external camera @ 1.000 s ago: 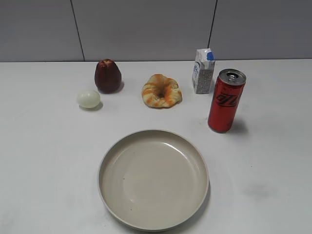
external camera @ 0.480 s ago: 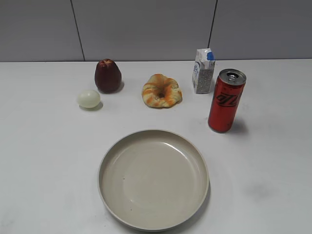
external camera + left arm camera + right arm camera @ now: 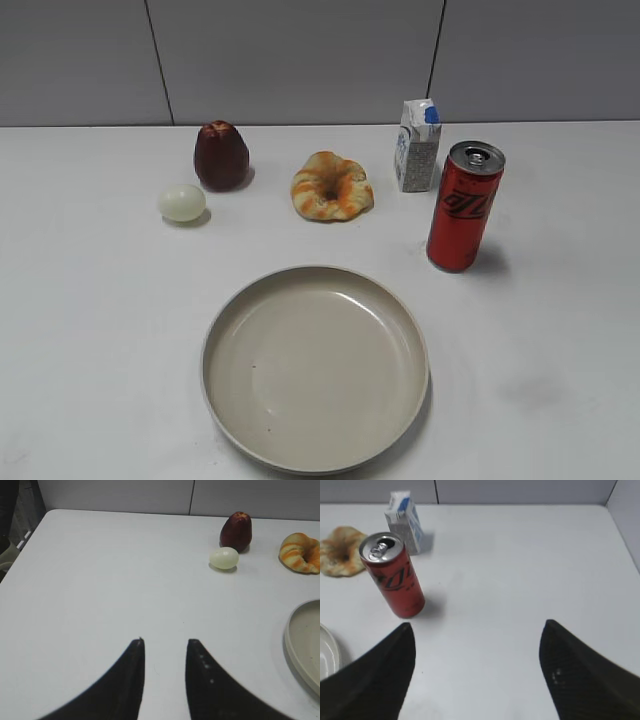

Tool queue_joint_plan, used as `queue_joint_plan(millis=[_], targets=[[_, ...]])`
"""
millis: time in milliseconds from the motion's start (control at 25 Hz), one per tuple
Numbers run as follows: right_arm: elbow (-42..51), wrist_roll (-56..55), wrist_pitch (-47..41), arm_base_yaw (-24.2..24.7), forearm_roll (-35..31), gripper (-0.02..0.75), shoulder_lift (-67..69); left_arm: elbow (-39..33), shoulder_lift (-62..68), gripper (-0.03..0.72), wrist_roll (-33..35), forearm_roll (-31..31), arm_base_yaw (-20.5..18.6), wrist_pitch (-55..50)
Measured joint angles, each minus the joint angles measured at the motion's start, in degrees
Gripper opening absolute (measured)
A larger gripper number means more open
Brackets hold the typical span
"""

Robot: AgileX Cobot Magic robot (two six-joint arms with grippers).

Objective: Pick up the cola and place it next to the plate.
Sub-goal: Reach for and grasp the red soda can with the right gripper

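Note:
The cola, a tall slim red can with black script and a silver top, stands upright on the white table, right of centre. It also shows in the right wrist view, ahead and to the left of my right gripper, which is open wide and empty. The plate, a large beige dish, lies at the front centre; its rim shows in the left wrist view and in the right wrist view. My left gripper is open and empty over bare table, far left of the plate. Neither gripper shows in the exterior view.
A small white-and-blue carton stands just behind the cola. A bread ring, a dark red apple-like fruit and a pale egg sit along the back. A wall bounds the table's far edge.

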State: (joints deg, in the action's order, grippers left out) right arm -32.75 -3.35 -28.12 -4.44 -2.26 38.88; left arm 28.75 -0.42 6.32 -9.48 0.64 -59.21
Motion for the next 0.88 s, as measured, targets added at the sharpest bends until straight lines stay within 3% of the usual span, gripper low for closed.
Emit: queue_joint_plan(millis=[200,400,640,880], targets=[[-11.68,7.9,-4.97,-1.32,-6.25,0.601,19.97,0.0,0.0,0.227,0.0,0.0,0.0,0.0],[-28.3,10.43,-14.23,-7.86,-9.47,0.608,36.45,0.0,0.0,0.227,0.0,0.0,0.0,0.0],[-46.24,9.18,-22.17,-14.53,-4.98,0.608,53.55,0.0,0.0,0.227,0.0,0.0,0.0,0.0],[-57.65,7.75,-28.65,-15.57,-2.32,0.629,66.27,0.0,0.0,0.227,0.0,0.0,0.0,0.0]])
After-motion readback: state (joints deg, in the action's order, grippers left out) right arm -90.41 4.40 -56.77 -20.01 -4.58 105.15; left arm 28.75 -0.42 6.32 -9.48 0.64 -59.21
